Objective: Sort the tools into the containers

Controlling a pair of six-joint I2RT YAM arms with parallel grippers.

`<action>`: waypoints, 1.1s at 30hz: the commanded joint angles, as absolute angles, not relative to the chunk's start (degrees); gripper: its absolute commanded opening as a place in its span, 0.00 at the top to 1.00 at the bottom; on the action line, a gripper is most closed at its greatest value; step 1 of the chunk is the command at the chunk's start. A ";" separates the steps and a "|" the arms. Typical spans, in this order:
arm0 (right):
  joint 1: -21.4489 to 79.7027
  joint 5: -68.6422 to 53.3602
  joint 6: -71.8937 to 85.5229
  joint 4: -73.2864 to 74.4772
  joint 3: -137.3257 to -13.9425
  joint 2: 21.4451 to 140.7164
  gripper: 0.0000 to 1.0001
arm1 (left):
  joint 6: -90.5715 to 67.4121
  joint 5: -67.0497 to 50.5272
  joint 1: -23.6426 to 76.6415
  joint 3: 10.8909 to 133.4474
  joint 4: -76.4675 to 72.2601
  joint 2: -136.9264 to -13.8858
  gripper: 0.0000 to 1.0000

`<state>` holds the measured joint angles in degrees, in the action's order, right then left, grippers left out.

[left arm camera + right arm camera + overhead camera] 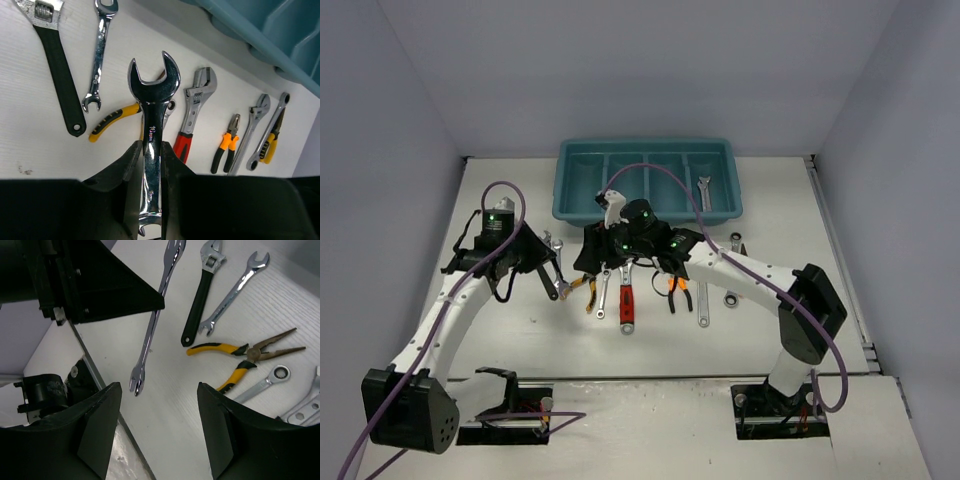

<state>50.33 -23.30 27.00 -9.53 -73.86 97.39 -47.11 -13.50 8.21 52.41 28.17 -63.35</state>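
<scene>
My left gripper (151,149) is shut on the shaft of a large silver spanner (152,95), held off the table with its open end pointing forward. In the top view the left gripper (549,256) hangs at the left end of the row of tools. The right wrist view shows the same spanner (152,325) hanging from the left gripper. My right gripper (159,387) is open over bare table with nothing between its fingers; from above it (588,255) is in front of the teal tray (565,185). One spanner (705,190) lies in the tray's right compartment.
On the table lie a black adjustable wrench (57,65), a small spanner (99,50), yellow pliers (235,352), a red-handled wrench (626,300), orange pliers (677,290) and more spanners (704,300). The table's left edge (95,375) runs well away from the right gripper.
</scene>
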 commanded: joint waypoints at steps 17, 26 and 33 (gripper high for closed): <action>53.26 -22.99 28.92 -17.40 -83.37 105.58 0.47 | -51.99 -14.28 10.24 57.09 24.96 -58.54 1.00; 53.56 -23.94 29.27 -17.44 -84.55 107.33 0.63 | -52.24 -13.82 11.28 56.95 24.43 -57.90 1.00; 53.82 -25.11 29.88 -17.46 -84.84 108.34 0.72 | -52.24 -12.63 12.45 56.92 24.26 -57.42 1.00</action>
<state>53.28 -23.58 29.35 -13.30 -81.92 108.51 -51.27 -13.17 11.88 52.95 28.40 -59.26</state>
